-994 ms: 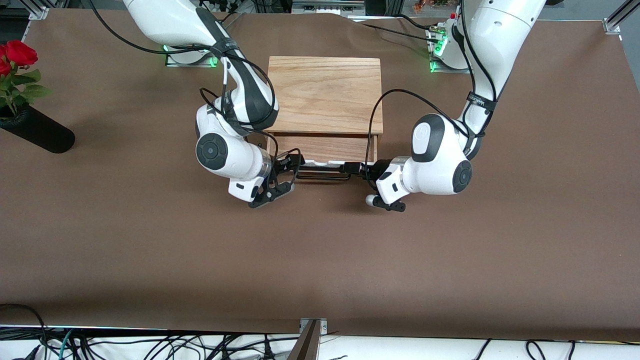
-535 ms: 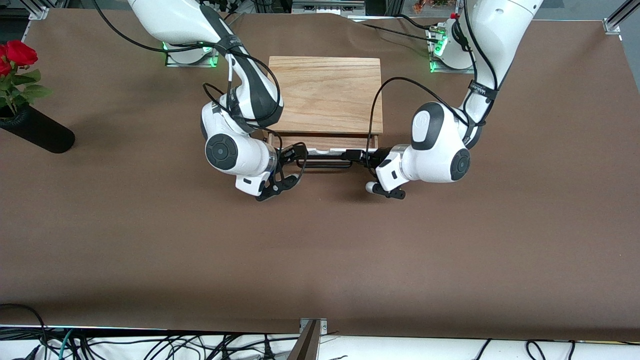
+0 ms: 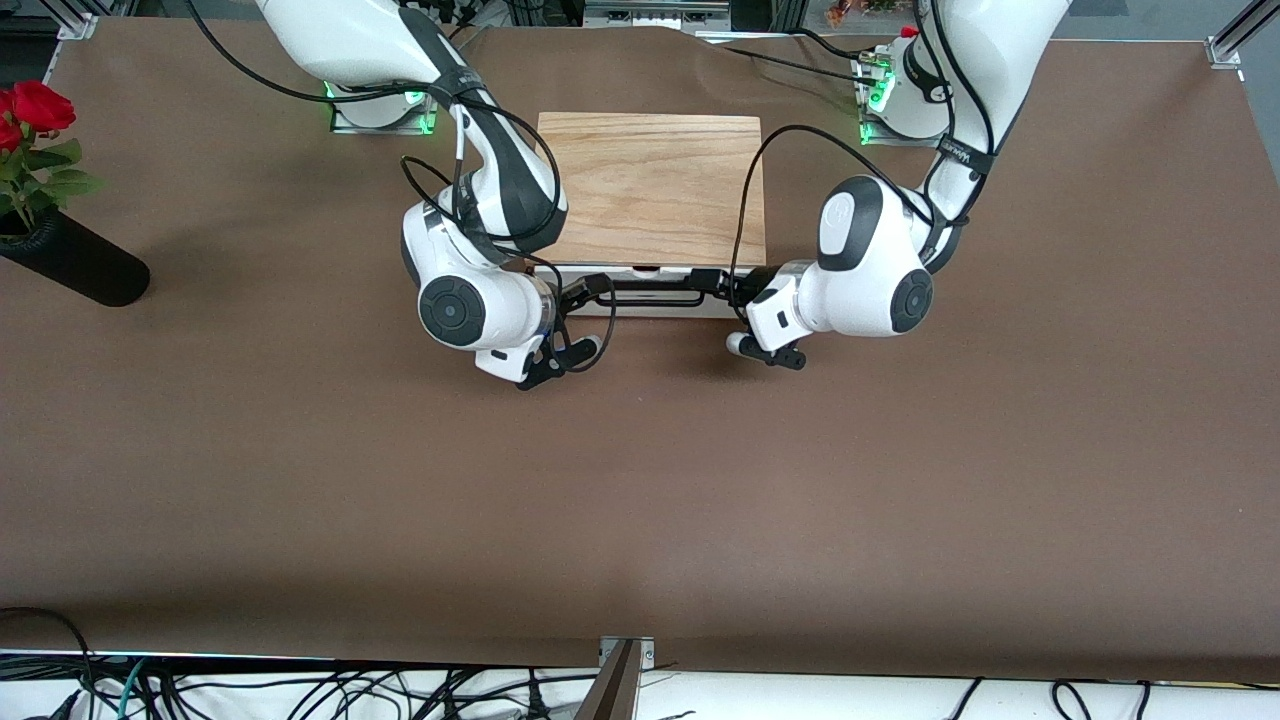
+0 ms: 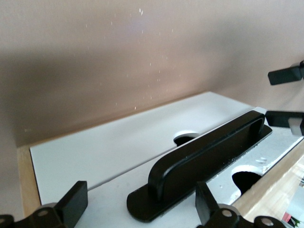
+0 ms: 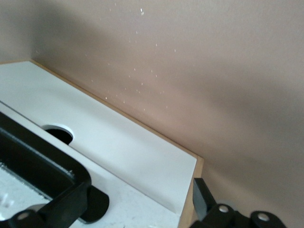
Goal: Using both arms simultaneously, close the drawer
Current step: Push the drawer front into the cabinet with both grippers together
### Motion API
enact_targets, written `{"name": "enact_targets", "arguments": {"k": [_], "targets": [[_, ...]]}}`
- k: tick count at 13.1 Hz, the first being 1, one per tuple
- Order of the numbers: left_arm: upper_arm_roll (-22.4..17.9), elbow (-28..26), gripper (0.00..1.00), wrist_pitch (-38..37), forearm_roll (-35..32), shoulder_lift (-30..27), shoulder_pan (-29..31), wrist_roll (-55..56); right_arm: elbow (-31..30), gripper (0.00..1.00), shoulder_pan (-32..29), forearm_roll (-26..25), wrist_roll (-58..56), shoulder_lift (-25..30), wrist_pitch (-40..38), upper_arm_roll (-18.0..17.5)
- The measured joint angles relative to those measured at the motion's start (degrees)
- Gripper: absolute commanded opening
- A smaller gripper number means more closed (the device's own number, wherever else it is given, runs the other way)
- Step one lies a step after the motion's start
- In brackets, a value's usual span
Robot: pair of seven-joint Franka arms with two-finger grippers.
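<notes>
The light oak box (image 3: pixel 652 190) stands mid-table between the arms. The drawer (image 3: pixel 650 303) is pushed in: its white front panel lies against the box and no reddish wood shows. My right gripper (image 3: pixel 590 290) is open at one end of the black handle (image 3: pixel 650 292), against the panel. My left gripper (image 3: pixel 712 283) is open at the handle's other end. In the left wrist view my left gripper (image 4: pixel 140 211) straddles the handle's end (image 4: pixel 204 152) on the white front (image 4: pixel 95 156). In the right wrist view my right gripper (image 5: pixel 135 204) is on the panel (image 5: pixel 118 142) beside the handle (image 5: pixel 38 161).
A black vase with a red rose (image 3: pixel 70 262) lies at the right arm's end of the table. The brown table (image 3: pixel 640 500) is bare nearer the front camera. Cables hang along its front edge.
Both grippers have moved toward the box with the drawer front, and the drawer slid in. The reddish wood inside, visible earlier, no longer shows.
</notes>
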State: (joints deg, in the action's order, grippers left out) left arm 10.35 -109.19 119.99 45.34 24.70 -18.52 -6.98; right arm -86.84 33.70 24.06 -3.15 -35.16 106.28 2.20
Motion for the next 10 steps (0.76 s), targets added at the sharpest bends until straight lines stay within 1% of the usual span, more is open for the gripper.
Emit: {"name": "enact_targets", "arguments": {"k": [5,10], "targets": [[0.1,-2.0,1.00,1.5,0.0,-2.0,0.1,-0.3,0.0,1.00,-0.1,0.0,0.0,0.0,-3.2,0.4],[0.0,-3.6,1.00,0.6,0.0,-5.5,1.9,-0.6,0.2,1.00,-0.1,0.0,0.0,-0.1,-3.2,0.5]]}}
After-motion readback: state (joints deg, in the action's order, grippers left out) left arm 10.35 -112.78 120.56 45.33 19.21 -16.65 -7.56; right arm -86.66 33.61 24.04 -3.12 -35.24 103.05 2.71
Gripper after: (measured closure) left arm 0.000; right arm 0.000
